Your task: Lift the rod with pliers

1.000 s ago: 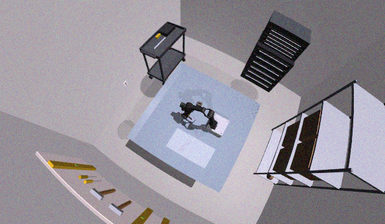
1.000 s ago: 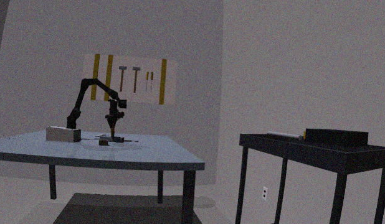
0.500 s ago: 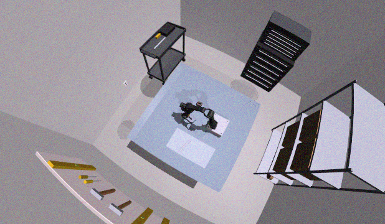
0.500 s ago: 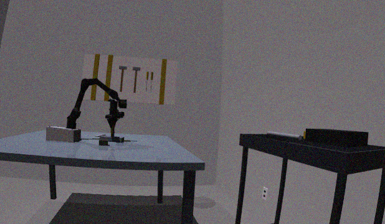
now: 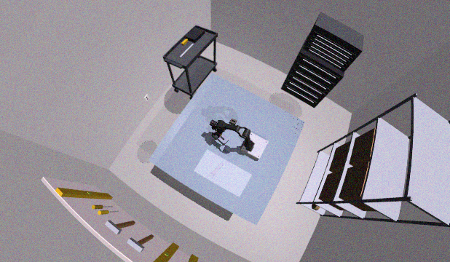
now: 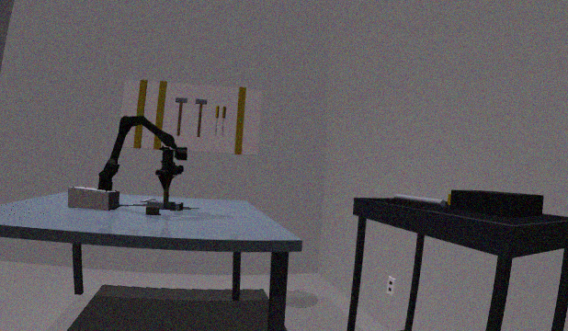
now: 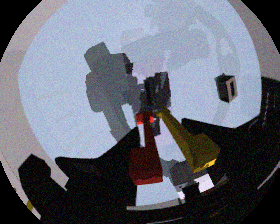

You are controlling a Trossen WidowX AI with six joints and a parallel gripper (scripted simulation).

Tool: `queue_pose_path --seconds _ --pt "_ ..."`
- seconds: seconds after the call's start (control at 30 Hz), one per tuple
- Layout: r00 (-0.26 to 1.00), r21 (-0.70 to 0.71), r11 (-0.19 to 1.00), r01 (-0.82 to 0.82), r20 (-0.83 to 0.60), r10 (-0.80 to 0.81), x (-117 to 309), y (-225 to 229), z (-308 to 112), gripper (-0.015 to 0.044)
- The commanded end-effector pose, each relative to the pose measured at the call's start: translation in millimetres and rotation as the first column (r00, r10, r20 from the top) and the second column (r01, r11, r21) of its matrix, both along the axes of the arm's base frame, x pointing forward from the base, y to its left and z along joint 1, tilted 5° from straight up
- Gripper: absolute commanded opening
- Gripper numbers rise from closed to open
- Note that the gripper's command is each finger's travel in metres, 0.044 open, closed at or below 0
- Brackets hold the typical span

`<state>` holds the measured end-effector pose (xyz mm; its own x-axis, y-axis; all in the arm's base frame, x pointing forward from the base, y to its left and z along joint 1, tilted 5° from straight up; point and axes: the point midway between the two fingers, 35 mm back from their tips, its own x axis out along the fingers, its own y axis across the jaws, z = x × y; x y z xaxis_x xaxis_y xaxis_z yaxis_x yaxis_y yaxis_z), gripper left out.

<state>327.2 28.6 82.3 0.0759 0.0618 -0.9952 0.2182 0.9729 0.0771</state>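
Observation:
My gripper [image 6: 166,205] [image 7: 160,125], with one red and one yellow finger, points straight down and is low over the table. It is partly closed, and its fingers stand on either side of the locking pliers [image 7: 156,128], a small grey and dark piece between the tips. The pliers' jaws are hard to make out. Just beyond the tips is a dark block [image 7: 163,90] [image 6: 177,206], which looks like the channel; the rod inside it cannot be made out. A small dark box with a pale-rimmed opening [image 7: 225,88] [image 6: 153,210], which looks like the empty holster, stands to one side.
The arm's base stands by a pale box [image 5: 259,143] [image 6: 88,199] on the blue table [image 5: 181,145] [image 6: 247,230]. A white sheet [image 5: 232,182] lies on the table. A black cart [image 5: 174,58] [image 6: 472,230], a tool cabinet [image 5: 320,62] and shelving [image 5: 389,160] stand around the table.

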Motion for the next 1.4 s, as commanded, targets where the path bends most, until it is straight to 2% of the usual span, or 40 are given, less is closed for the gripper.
queue_pose_path --seconds 0.0,0.97,1.13,1.37 --pt "1.0 0.002 1.0 0.001 0.001 -0.001 0.6 1.5 -0.2 0.0242" --pt "1.0 0.003 1.0 0.001 0.001 -0.001 1.0 3.2 0.0 0.0222" --pt "1.0 0.003 1.0 0.001 0.001 -0.001 1.0 3.2 0.0 0.0102" --pt "1.0 0.003 1.0 0.001 0.001 -0.001 1.0 3.2 0.0 0.0102"
